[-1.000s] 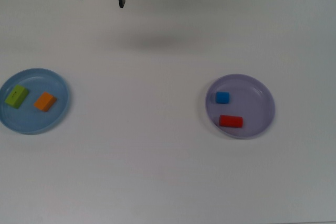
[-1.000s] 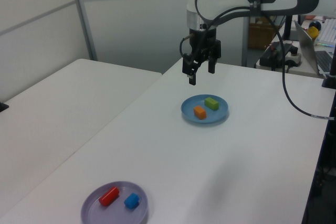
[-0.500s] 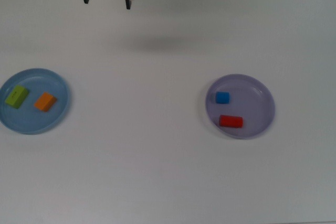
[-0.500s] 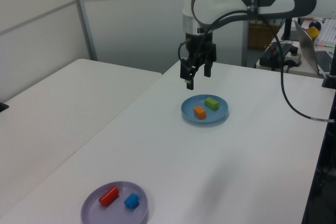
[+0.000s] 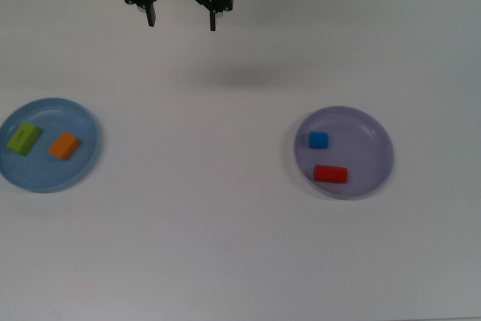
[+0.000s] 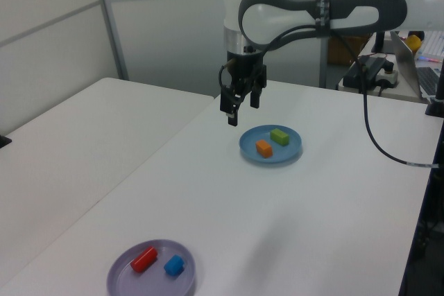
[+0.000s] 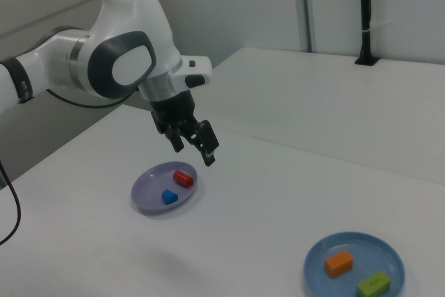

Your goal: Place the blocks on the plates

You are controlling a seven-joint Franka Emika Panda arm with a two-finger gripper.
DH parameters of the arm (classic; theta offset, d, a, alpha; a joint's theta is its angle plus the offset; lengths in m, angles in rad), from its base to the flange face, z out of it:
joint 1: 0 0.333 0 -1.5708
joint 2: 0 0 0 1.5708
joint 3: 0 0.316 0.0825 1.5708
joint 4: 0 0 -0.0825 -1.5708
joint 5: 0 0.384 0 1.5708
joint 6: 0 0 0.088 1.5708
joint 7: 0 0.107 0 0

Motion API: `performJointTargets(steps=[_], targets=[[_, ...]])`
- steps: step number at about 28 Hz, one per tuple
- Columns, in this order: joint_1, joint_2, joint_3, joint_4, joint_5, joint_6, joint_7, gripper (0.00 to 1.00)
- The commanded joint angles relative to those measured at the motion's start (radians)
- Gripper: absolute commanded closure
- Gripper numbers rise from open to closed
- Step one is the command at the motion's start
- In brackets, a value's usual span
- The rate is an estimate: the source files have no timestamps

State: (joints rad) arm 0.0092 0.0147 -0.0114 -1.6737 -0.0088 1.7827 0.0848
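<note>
The end effector (image 5: 181,22) hangs high above the white desk (image 5: 240,246), fingers spread wide apart and carrying nothing. In the top view it sits at the upper edge, a soft shadow on the desk just below it.

Down toward the top view's right lies the lavender plate (image 5: 376,131). The blue cube (image 5: 319,140) rests in it, and the red cylinder (image 5: 331,174) lies on its side just beside the cube, apart from it.

Down toward the top view's left sits the light blue plate (image 5: 81,118). Inside are the orange block (image 5: 65,146) and the lime-green block (image 5: 24,138), near each other without touching.

In the left view the end effector (image 6: 236,108) hovers over bare desk, up and to the left view's left of the light blue plate (image 6: 294,145), and well away from the lavender plate (image 6: 125,279).
</note>
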Motion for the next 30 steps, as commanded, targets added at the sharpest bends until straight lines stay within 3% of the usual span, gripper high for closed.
performJointTargets(steps=[1, 30], targets=[[-0.003, -0.002, -0.012, 0.048, 0.004, -0.095, -0.022, 0.0], [0.001, -0.001, -0.004, 0.035, 0.007, -0.117, -0.011, 0.0]])
